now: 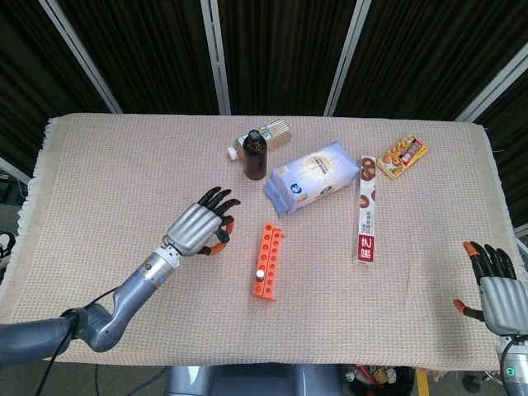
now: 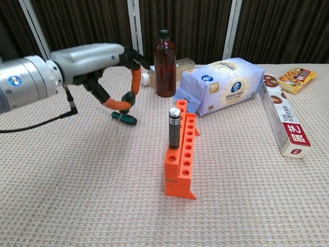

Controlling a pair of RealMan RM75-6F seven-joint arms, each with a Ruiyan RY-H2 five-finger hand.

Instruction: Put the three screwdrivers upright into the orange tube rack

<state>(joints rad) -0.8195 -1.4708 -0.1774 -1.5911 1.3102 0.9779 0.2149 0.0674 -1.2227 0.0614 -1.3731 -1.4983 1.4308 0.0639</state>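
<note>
The left hand (image 2: pixel 105 62) is hovering above the cloth, fingers curled around another screwdriver's dark handle. The rack (image 2: pixel 182 156) is standing mid-table, holding one screwdriver (image 2: pixel 174 128) upright. A green-handled screwdriver (image 2: pixel 125 118) is lying under the hand. The right hand (image 1: pixel 492 289) is showing spread fingers.

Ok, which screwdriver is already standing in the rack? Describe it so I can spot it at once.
Find the orange tube rack in the middle of the cloth-covered table, in front of the blue-and-white bag. The grey ribbed-handled screwdriver stands upright in one of its holes. It is the only thing in the rack; the green-handled screwdriver lies flat under the left hand.
</note>
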